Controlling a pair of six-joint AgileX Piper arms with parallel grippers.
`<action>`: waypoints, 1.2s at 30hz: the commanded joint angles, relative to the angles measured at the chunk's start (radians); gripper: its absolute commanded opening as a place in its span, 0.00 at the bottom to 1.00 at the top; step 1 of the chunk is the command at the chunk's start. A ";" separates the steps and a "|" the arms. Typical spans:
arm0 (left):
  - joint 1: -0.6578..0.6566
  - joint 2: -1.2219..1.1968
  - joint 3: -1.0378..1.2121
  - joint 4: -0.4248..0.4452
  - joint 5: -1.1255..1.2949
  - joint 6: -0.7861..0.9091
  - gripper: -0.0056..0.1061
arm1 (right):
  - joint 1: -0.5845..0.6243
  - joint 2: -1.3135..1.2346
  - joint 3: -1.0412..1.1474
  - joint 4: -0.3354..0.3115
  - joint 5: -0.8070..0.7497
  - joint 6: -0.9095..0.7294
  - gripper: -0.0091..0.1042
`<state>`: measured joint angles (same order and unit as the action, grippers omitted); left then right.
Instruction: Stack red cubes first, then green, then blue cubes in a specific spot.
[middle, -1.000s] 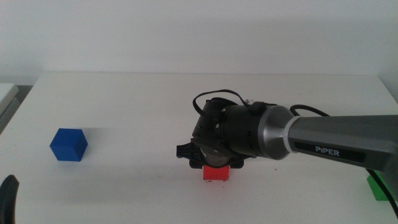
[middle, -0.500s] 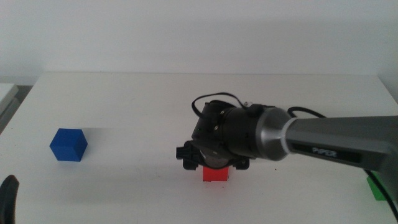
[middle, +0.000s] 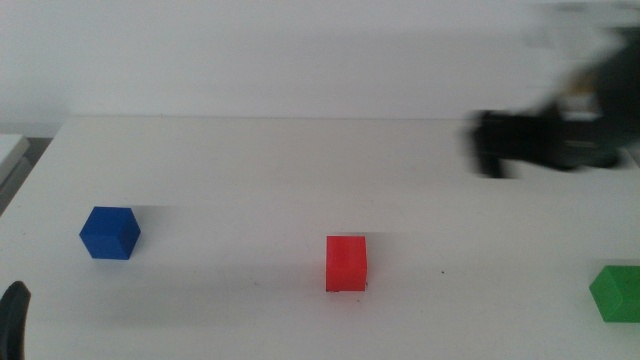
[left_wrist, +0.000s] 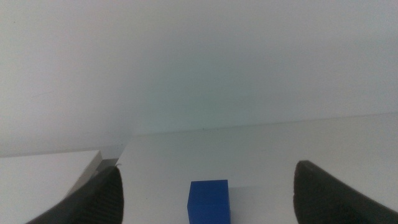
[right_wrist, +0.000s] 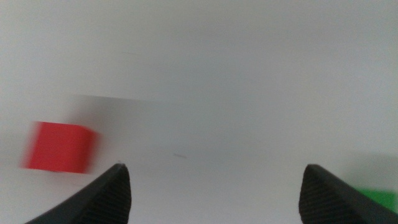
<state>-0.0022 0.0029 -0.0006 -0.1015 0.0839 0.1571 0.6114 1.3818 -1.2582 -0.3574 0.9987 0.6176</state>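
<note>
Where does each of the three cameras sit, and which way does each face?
Middle view: above the table's near side, looking forward and down at the red cube, blue cube and green cube; the right gripper shows blurred at right.
Left wrist view: on the left arm, facing the blue cube between its open jaws.
Right wrist view: on the right arm, facing the tabletop, jaws open.
Middle and right wrist views share the red cube.
</note>
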 joint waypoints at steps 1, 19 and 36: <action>-0.007 -0.003 0.001 -0.001 -0.012 0.001 0.89 | -0.115 -0.117 0.085 0.037 0.020 -0.091 0.82; -0.007 -0.003 0.001 -0.001 -0.012 0.001 0.89 | -0.463 -0.418 0.290 0.156 0.076 -0.329 0.82; -0.007 -0.003 0.001 -0.001 -0.012 0.003 0.89 | -0.674 -0.277 0.290 0.301 0.046 -0.637 0.82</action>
<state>-0.0022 0.0029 -0.0006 -0.1015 0.0839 0.1571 -0.0390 1.0878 -0.9717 -0.0573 1.0520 0.0203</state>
